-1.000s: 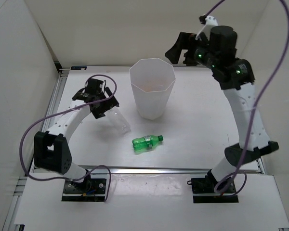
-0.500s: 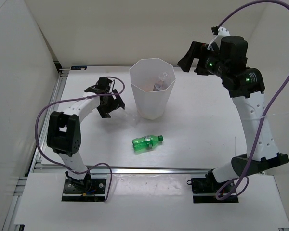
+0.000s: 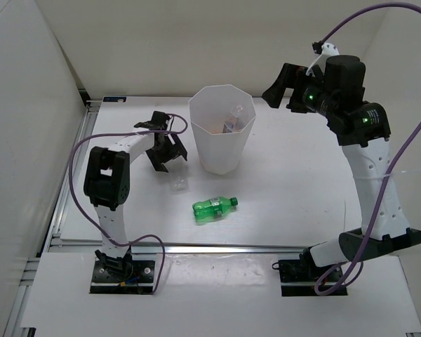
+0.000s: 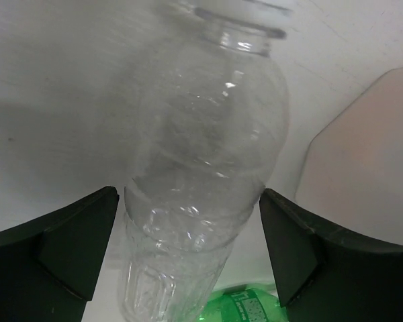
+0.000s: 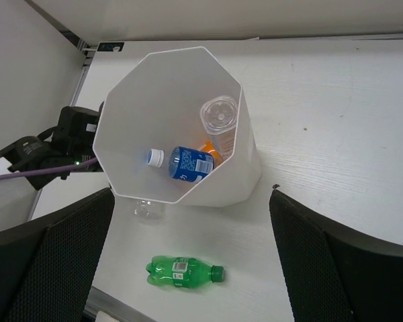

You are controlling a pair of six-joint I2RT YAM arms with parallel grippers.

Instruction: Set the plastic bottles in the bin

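left of the bin [image 3: 221,130], the left gripper [image 3: 168,159] hangs low over the table [image 3: 295,189] with its fingers spread wide. its wrist camera looks at a plain clear bottle [image 4: 201,174] in the gap between them. table shows on either side of the bottle, so the fingers [image 4: 60,248] grip nothing. the bottle's neck end is blurred. from above, that bottle is only a faint shape on the table, near the gripper and just off the bin's foot.

the green bottle [image 3: 214,208] lies on its side nearer the arm bases, apart from the bin, cap pointing right.

the right gripper [image 3: 277,86] is held high beyond the bin's right rim, spread wide and empty. only its wrist camera sees properly into the bin. a blue-labelled bottle [image 5: 190,163] with a white cap lies inside, and an orange bottle [image 5: 209,147] shows as a sliver behind it. another clear bottle [image 5: 219,115] stands against the wall, one round end facing the camera. the overhead view catches just a hint of these through the mouth.
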